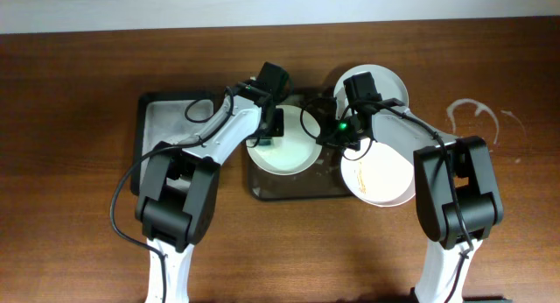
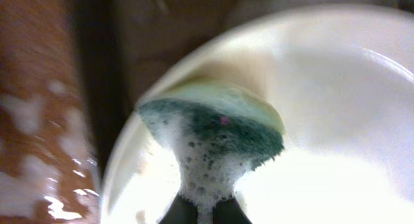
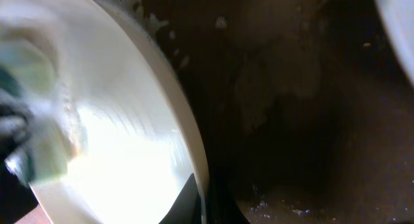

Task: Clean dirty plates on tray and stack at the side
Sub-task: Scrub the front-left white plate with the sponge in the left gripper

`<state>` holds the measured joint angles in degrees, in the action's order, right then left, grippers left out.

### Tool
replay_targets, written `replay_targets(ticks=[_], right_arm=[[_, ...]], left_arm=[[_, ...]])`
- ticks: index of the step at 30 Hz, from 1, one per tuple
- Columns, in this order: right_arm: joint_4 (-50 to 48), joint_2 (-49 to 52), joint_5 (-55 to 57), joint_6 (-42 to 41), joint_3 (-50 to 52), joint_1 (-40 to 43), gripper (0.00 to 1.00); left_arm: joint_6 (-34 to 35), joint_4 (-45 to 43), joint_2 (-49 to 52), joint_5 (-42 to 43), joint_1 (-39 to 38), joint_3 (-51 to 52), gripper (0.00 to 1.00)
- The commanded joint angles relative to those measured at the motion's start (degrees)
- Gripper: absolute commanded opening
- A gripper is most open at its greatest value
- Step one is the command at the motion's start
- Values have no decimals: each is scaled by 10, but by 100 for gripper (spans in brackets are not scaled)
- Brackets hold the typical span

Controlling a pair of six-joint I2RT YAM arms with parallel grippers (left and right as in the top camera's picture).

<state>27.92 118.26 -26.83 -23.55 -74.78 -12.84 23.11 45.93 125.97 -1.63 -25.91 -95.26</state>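
A white plate (image 1: 284, 154) lies on the dark tray (image 1: 293, 189) at the table's centre. My left gripper (image 1: 274, 125) is shut on a foamy green-yellow sponge (image 2: 213, 123) and presses it on this plate's face (image 2: 336, 107). My right gripper (image 1: 335, 133) is shut on the plate's right rim (image 3: 194, 153), with one finger over the face and one under. The sponge also shows at the left of the right wrist view (image 3: 32, 133). A second white plate (image 1: 385, 82) lies at the back right. A third plate (image 1: 381, 176) with faint orange streaks lies at the front right.
A smaller dark tray (image 1: 162, 119) with a grey wet inside stands to the left, partly under my left arm. The big tray's floor (image 3: 310, 120) is wet with foam specks. A white ring mark (image 1: 472, 119) is on the wood at the far right.
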Motion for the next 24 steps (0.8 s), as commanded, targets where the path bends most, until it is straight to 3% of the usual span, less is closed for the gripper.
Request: replay_targets(ticks=[1, 3, 7, 13, 19, 24], right_arm=[[3, 12, -2, 5, 0, -6, 4], [3, 12, -2, 5, 0, -6, 5], [2, 12, -10, 5, 0, -6, 5], [2, 12, -10, 6, 0, -6, 4], [1, 12, -10, 6, 0, -6, 5], [1, 12, -10, 6, 0, -6, 5]], left_arm=[[-44, 24, 14, 186, -5, 7, 0], [-55, 23, 14, 235, -10, 7, 0], [-54, -14, 14, 211, -11, 7, 0], [-3, -92, 17, 54, -11, 7, 0], [45, -115, 27, -115, -11, 7, 0], [60, -66, 41, -150, -11, 7, 0]])
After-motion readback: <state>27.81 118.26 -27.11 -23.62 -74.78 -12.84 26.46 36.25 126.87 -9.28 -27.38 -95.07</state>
